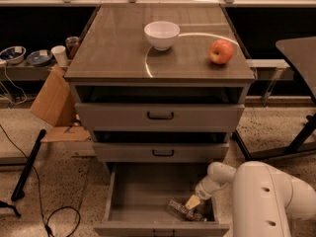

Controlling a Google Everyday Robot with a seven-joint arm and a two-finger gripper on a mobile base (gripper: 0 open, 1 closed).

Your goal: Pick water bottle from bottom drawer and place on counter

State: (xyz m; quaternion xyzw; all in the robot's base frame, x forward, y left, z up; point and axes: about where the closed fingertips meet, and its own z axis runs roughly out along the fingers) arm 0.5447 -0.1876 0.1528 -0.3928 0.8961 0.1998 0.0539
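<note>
Gripper [191, 203] is low at the right front of the open bottom drawer [143, 191]; grasping or released, cannot tell. Counter [113, 48] holds a white bowl [162, 34] and an apple [220, 52]. Water bottle [178, 209] lies on its side on the drawer floor, touching or just under the gripper. Likely light, thin-walled, slippery; grip mid-body across the ribs.

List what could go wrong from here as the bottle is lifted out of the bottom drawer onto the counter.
The water bottle lies on its side in the bottom drawer, in its front right corner, where the gripper sits; it may slip or wedge against the walls.
The middle drawer hangs just above; rising too early may strike it.
The white bowl and apple sit on the counter; careless placement may nudge them.
</note>
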